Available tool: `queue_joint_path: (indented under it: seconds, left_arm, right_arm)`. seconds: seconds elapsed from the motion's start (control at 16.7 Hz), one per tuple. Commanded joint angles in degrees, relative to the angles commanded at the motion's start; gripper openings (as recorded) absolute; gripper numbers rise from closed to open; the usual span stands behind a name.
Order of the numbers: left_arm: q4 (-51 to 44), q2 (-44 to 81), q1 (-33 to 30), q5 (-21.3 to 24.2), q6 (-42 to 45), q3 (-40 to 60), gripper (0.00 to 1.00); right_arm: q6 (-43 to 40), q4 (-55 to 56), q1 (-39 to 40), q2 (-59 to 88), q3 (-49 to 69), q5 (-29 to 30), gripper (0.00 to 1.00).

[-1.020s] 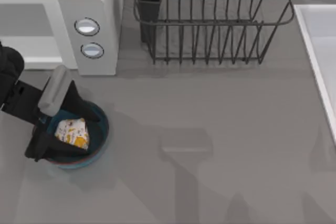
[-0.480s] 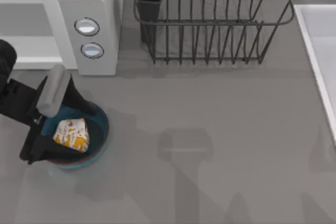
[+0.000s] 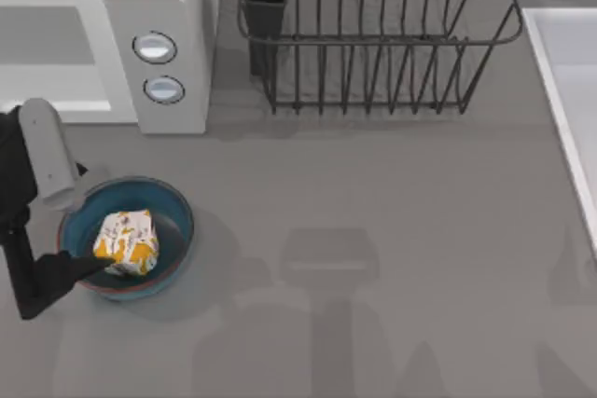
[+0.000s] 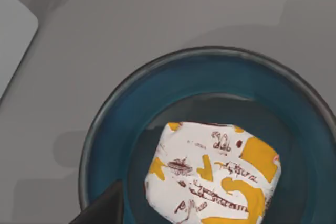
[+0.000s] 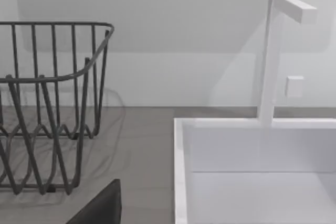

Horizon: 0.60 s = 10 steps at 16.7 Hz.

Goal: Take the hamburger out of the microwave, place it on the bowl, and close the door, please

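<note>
Hamburger [image 3: 127,241] sits in the bowl [image 3: 177,212]; left gripper [image 3: 58,230] hovers at the bowl's left edge, fingers apart, holding nothing.

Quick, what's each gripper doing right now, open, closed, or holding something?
Left gripper: open at the bowl, no longer around the hamburger lying in it.
Right gripper: cannot be told.

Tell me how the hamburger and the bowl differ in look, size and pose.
The hamburger is a blocky lump wrapped in white with orange-yellow patches and dark print; the bowl is round, blue with a darker inside. The hamburger is much smaller than the bowl. The hamburger lies inside, resting on the bowl's floor, while the bowl sits on the grey table. Both are near the left gripper.
</note>
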Motion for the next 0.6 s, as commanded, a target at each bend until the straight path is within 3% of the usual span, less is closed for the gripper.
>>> queue_joint_path:
  seconds: [0.36,0.6]
  left_arm:
    - [17.6,-42.0,-0.4,-17.2,-36.8,-21.6,1.0]
    - [27.6,-61.1,-0.7,-27.1,-55.3,-33.9,1.0]
  right_arm:
    - [0.0,0.0,0.0,0.0,0.0,0.0,1.0]
    - [0.0,0.0,0.0,0.0,0.0,0.0,1.0]
